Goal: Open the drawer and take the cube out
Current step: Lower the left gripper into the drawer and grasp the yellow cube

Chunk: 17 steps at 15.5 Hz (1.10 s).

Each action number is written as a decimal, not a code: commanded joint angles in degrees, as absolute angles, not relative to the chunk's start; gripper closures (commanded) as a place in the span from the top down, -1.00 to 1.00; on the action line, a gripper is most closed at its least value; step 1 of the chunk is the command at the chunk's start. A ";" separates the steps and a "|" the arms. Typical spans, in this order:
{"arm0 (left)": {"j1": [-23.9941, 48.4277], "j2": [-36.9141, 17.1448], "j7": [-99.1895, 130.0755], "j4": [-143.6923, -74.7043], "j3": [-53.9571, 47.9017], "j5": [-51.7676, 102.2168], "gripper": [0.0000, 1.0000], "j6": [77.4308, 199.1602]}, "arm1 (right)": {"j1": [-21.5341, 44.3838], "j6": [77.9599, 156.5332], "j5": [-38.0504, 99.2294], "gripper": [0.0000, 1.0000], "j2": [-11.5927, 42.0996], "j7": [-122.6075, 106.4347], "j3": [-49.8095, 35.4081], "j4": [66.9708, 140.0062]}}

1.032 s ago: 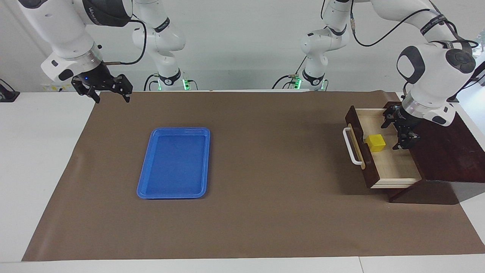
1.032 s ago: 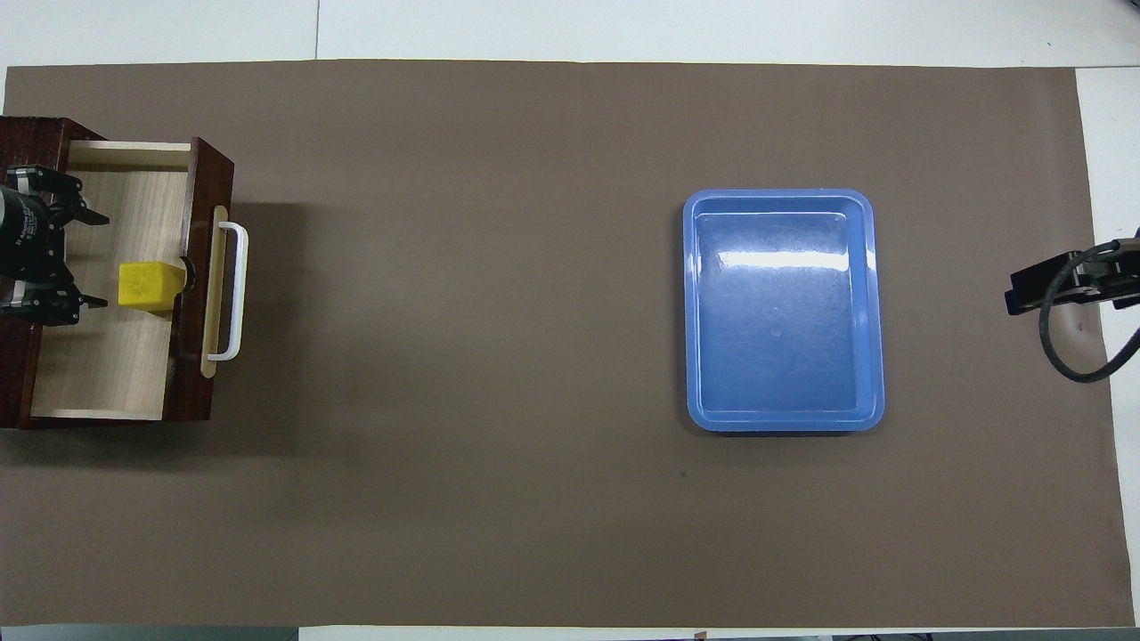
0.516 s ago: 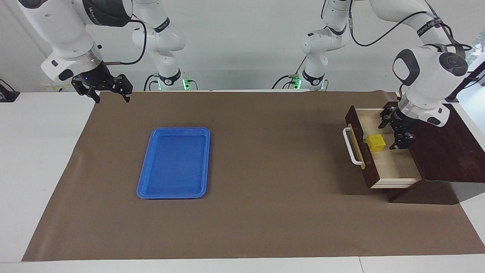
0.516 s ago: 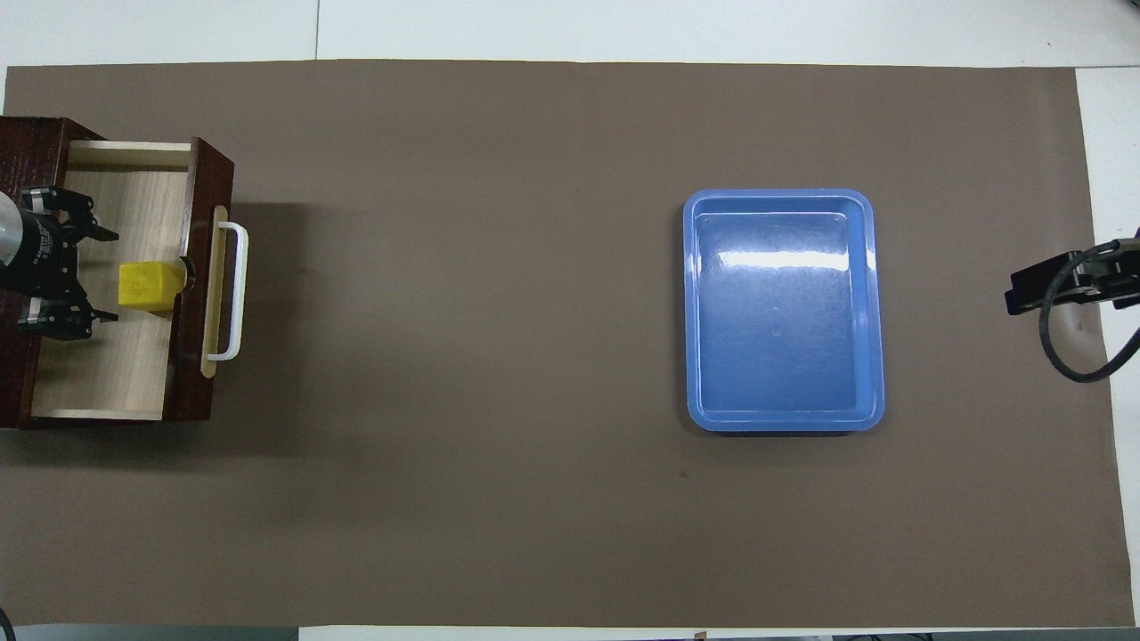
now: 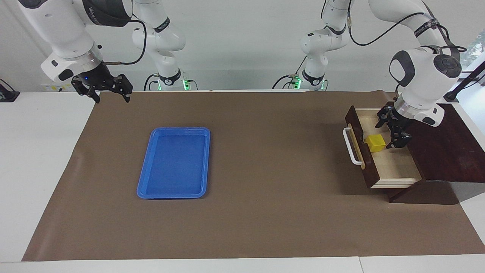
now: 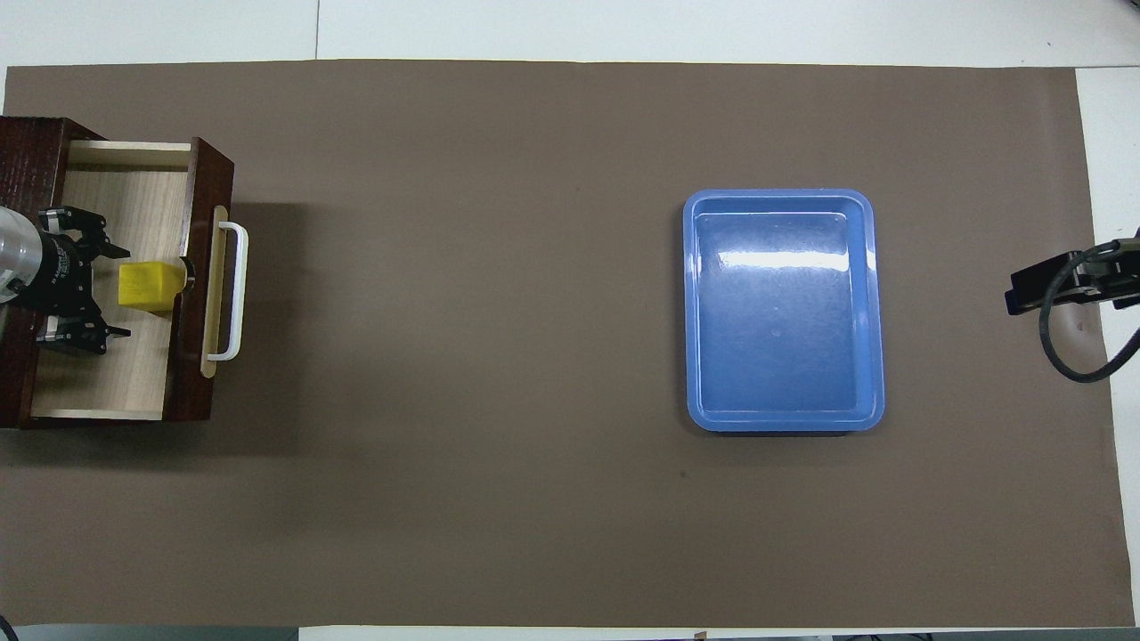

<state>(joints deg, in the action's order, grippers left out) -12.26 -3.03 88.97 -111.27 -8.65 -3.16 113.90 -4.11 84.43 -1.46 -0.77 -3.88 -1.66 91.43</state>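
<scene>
I have the dark brown wooden drawer [image 5: 382, 151] with its white bar handle [image 5: 351, 148] pulled out at the left arm's end of the brown-covered table [image 5: 265, 189], and the small bright yellow solid cube [image 5: 375, 143] sits on the pale wood floor inside, close against the drawer's front panel. My left gripper [image 5: 392, 132] hangs low in the open drawer just beside the cube, on the side away from the handle, its fingers spread wide and holding nothing; I see a gap between them and the cube. The right gripper [image 5: 110, 91] waits in the air over the middle of the table's short edge at the right arm's end, also spread wide and empty. The flat blue plastic tray [image 5: 146, 178] lies well apart, toward the right arm's end. I judge the cube to be light, rigid and smooth-faced, so it should not deform but could slip if pinched off-centre. I would take it across two parallel flat faces, fingers square to them, minding the front panel, which leaves little room on that side.
</scene>
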 commanded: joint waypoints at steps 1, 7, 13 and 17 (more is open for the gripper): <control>-12.74 -0.79 89.65 -114.70 -8.88 -2.37 1.00 116.71 | -5.19 84.55 -1.41 1.00 -1.67 -5.54 -2.29 92.46; -12.74 -0.97 90.09 -114.96 -8.96 -2.29 0.75 118.12 | -5.19 84.64 -1.41 1.00 -1.67 -5.45 -2.29 92.46; -12.74 -1.14 90.09 -114.70 -8.96 -2.29 -0.19 118.39 | -5.19 84.46 -1.41 1.00 -1.67 -5.36 -2.29 92.55; -12.74 -1.67 90.18 -112.94 -9.05 -2.20 -1.00 117.60 | -5.27 84.64 -1.32 1.00 -1.76 -5.36 -2.29 92.99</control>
